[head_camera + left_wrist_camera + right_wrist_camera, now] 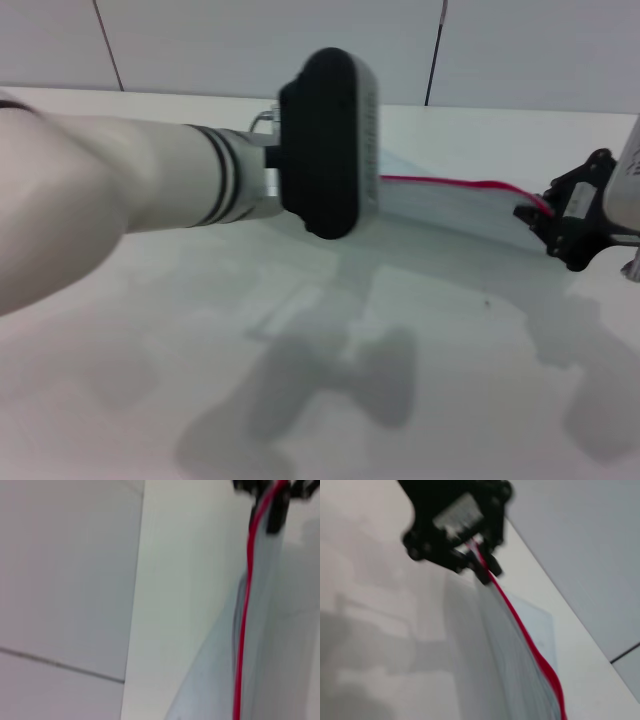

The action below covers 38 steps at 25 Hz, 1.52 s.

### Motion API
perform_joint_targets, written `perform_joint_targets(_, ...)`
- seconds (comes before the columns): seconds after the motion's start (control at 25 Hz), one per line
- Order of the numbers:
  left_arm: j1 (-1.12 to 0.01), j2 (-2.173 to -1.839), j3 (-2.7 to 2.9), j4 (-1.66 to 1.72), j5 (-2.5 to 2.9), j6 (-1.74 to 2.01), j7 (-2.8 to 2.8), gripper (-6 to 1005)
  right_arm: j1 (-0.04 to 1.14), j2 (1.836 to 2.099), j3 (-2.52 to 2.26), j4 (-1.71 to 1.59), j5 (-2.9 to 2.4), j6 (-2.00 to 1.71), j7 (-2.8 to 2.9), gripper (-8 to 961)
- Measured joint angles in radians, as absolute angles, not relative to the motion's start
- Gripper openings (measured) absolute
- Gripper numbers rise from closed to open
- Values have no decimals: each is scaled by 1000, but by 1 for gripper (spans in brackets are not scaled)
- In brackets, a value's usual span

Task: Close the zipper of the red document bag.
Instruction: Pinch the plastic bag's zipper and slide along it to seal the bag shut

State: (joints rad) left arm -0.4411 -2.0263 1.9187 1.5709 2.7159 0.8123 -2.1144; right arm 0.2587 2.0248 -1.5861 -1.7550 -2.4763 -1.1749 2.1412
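The red document bag (440, 205), pale and translucent, lies between my two arms at the far side of the table. Its zipper (460, 184) runs as a thin red line along the far long edge. At the zipper's right end my right gripper (535, 215) is pinched on the red strip. The right wrist view shows that gripper (481, 567) closed on the zipper (520, 625), with the bag (505, 655) below it. My left arm's black wrist (325, 140) hides the bag's left end and the left gripper. In the left wrist view the zipper (243, 630) leads to the right gripper (270, 500).
A white table (400, 380) spreads in front of the bag, crossed by the arms' shadows. A grey panelled wall (250, 40) stands right behind the table's far edge. My left forearm (100, 200) crosses the left half of the head view.
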Motion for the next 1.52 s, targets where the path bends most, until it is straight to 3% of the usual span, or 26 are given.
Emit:
perform_joint_targets(0.68,-268,-2026,1805,1654,2745,817,-2135,78,233,2028,-1510,-1748,-2514,-1165,2140,82)
perform_joint_targets(1.52,-262,-2026,1788,1662,2758,831,-2151,83,243,2025,-1506,-1717,-2514,-1188,2140,85)
